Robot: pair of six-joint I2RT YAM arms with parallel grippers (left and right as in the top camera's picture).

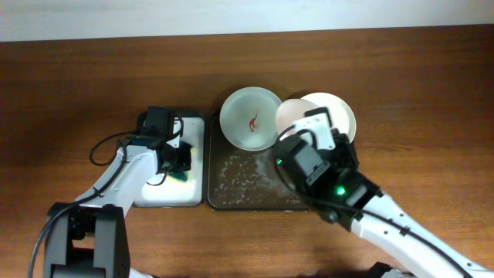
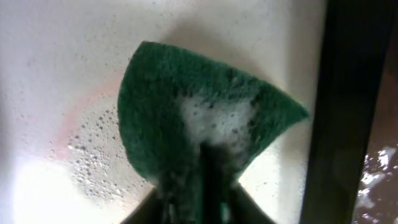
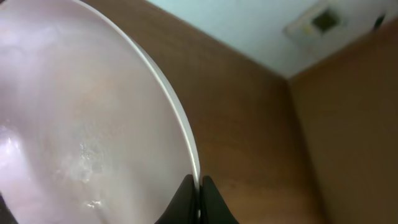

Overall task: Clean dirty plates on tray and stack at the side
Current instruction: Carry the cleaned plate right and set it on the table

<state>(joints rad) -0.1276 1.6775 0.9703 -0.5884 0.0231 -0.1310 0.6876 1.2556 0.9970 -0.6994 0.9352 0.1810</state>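
The pale mint green plate (image 1: 251, 117) with a red sauce squiggle lies on the back of the dark brown tray (image 1: 239, 181). My right gripper (image 1: 296, 133) is shut on the rim of a white plate (image 1: 292, 116), held tilted above the tray's right side; in the right wrist view the wet plate (image 3: 81, 130) fills the left and the jaws (image 3: 199, 193) pinch its edge. Another white plate (image 1: 340, 112) lies at the back right of the tray. My left gripper (image 1: 180, 166) is shut on a green sponge (image 2: 199, 118) over the small white tray (image 2: 62, 74).
The small white tray (image 1: 154, 191) stands left of the brown tray, wet with soap bubbles. Its black rim (image 2: 342, 112) shows at the right of the left wrist view. A black cable (image 1: 104, 148) loops left of the left arm.
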